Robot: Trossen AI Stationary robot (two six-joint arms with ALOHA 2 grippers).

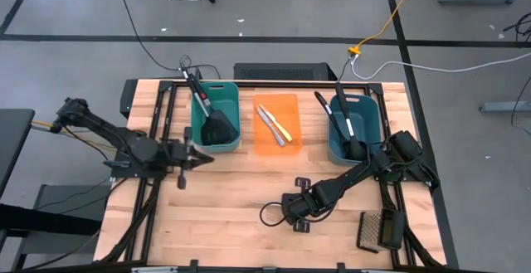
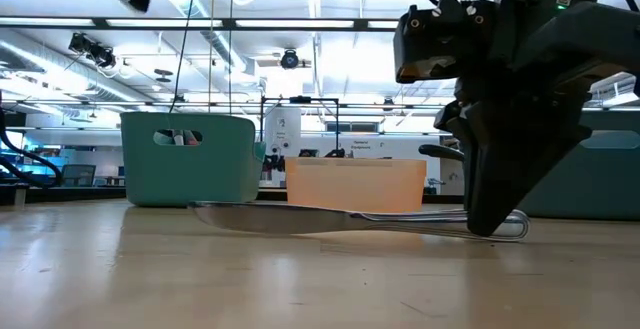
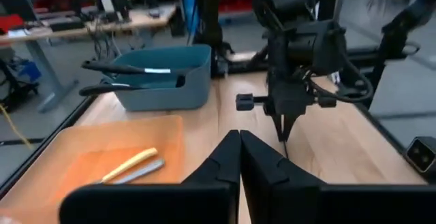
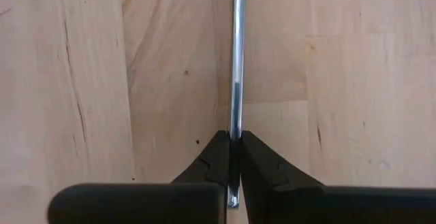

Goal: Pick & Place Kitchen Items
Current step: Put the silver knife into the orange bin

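My right gripper [image 1: 296, 221] points down at the near middle of the table, shut on the thin steel shaft [image 4: 236, 60] of a utensil lying flat on the wood. In the low view the utensil [image 2: 300, 215] runs from a flat end to a wire loop beside the gripper [image 2: 488, 231]. My left gripper [image 1: 199, 155] is shut and empty, level above the table next to the teal tub [image 1: 216, 115], which holds a black slotted spatula [image 1: 217, 128]. A silver knife [image 1: 270, 125] and a pale yellow knife [image 1: 279, 124] lie in the orange tub [image 1: 286, 105]. My right gripper pinches the steel shaft [image 4: 235, 118] between its two fingers, close to one end of it. The fingers come from above, pointing down, and lie across the shaft. The utensil lies flat on the table.
A blue tub [image 1: 354, 128] at the far right holds black long-handled ladles. A black-framed metal grater [image 1: 377, 230] lies at the near right corner. Dark frame rails run along the table's left and right sides. Bare wood lies between the two grippers.
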